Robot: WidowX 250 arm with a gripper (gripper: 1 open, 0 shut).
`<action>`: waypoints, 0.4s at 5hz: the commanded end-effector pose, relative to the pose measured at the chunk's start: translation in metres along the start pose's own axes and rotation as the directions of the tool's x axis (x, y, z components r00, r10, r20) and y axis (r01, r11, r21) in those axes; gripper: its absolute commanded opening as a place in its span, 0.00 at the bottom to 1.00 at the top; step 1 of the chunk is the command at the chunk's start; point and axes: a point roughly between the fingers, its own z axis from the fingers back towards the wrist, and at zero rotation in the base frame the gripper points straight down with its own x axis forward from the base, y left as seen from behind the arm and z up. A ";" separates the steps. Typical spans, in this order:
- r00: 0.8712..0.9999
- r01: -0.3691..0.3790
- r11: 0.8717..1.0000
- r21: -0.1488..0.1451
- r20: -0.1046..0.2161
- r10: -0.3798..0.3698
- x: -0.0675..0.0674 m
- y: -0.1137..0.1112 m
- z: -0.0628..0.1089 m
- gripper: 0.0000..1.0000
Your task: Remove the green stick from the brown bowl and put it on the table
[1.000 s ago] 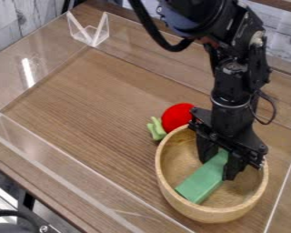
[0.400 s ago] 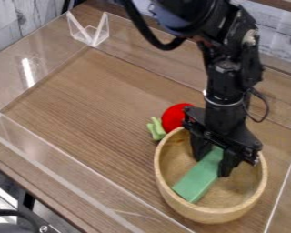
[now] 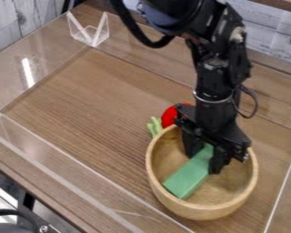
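Note:
The brown bowl (image 3: 239, 202) stands on the table (image 3: 99, 100) at the front right. Inside it the green stick (image 3: 187, 177) lies slanted, lower end near the bowl's left floor and upper end toward the middle. My gripper (image 3: 216, 157) points straight down into the bowl and is shut on the stick's upper end. The black arm rises from there to the top of the view and hides the bowl's far rim.
A red round object with a green stem (image 3: 170, 116) lies just behind the bowl's left rim. Low clear acrylic walls (image 3: 39, 64) border the table, and a clear folded stand (image 3: 87, 29) sits at the back left. The right wall runs close to the bowl.
Arm and gripper have shifted slightly left, still shut on the stick. The bowl and stick have slid a little left with them, nearer the red object.

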 end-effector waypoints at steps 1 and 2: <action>0.998 0.040 0.999 0.002 0.045 -0.040 0.014 0.010 0.007 0.00; 0.999 -0.005 1.000 0.004 0.049 0.005 0.012 0.016 0.009 0.00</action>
